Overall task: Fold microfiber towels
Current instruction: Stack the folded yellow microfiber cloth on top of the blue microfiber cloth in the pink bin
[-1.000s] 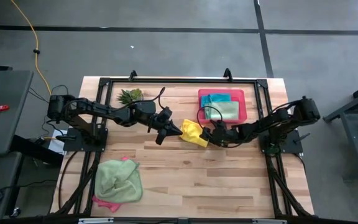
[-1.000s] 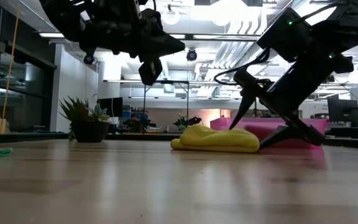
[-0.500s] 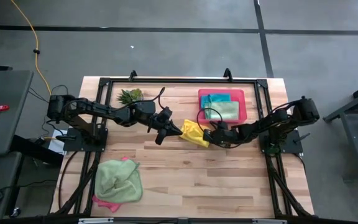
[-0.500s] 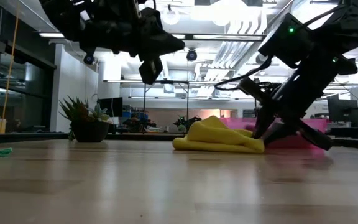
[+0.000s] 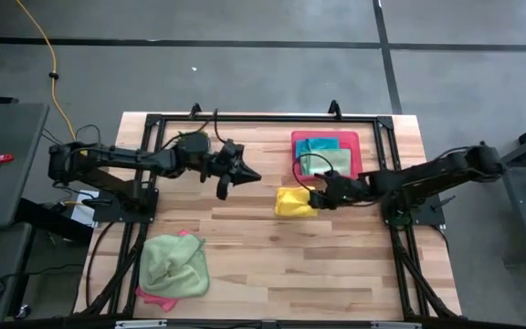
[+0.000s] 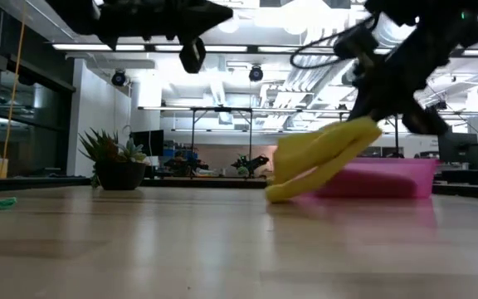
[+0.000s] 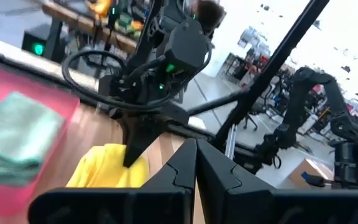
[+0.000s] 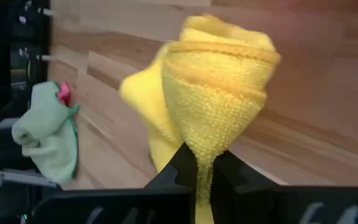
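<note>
Yellow towel point(image 5: 292, 200) has shifted right and come up off the wood since a second ago: it was a flat lump mid-table, now it hangs tilted with one end raised and the low end at the tabletop, just in front of the pink tray point(image 5: 355, 160). Right gripper point(image 5: 316, 198) went from spread over the towel to clamped on its edge; right wrist view shows the yellow fabric point(image 8: 210, 106) pinched between the closed fingers point(image 8: 180, 163) and fanning out above them. Low view: the towel point(image 6: 318, 156) slopes from the gripper down toward the table, tray point(image 6: 388, 177) right behind it.

Left gripper point(image 5: 247, 174) has pulled back from the towel toward the far-left side. It sits raised above the table near the small plant point(image 5: 190, 140), fingers closed, nothing in them. Its wrist camera looks past the shut fingers point(image 7: 194, 163) at the yellow towel point(image 7: 107, 168) and the right arm above it.

Other towels: teal point(image 5: 315, 145) and light green point(image 5: 329, 162), folded, lying in the tray. Second light green one point(image 5: 173, 263) crumpled on top of the pink one point(image 5: 152, 294) at the near-left of the table point(image 5: 290, 265), well apart from both arms; also visible in the right wrist view point(image 8: 47, 140).
</note>
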### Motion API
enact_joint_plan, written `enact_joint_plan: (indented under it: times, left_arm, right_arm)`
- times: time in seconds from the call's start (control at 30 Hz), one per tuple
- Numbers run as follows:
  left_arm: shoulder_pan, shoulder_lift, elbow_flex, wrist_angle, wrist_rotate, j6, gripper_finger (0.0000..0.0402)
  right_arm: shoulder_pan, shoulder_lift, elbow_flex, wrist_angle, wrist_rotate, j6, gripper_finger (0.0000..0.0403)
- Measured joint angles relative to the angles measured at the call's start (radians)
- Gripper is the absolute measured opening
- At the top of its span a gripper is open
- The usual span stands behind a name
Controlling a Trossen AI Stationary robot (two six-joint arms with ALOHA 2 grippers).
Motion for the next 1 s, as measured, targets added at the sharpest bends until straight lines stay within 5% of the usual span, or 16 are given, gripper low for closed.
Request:
enact_joint_plan:
  times: [0.37,0.63,1.0]
  left_arm:
    - [0.0,-0.034,0.0,-0.018,-0.009,-0.001,0.0]
    - [-0.012,-0.033,0.0,-0.025,-0.01,-0.003,0.0]
    - [-0.01,-0.033,0.0,-0.019,-0.024,0.0,0.0]
  right_arm:
    - [-0.133,-0.154,0.283,-0.441,-0.102,-0.248,0.0]
    - [-0.36,-0.168,0.524,-0.727,-0.16,-0.529,0.0]
    - [-0.764,-0.155,0.449,-0.648,-0.403,-0.838,0.0]
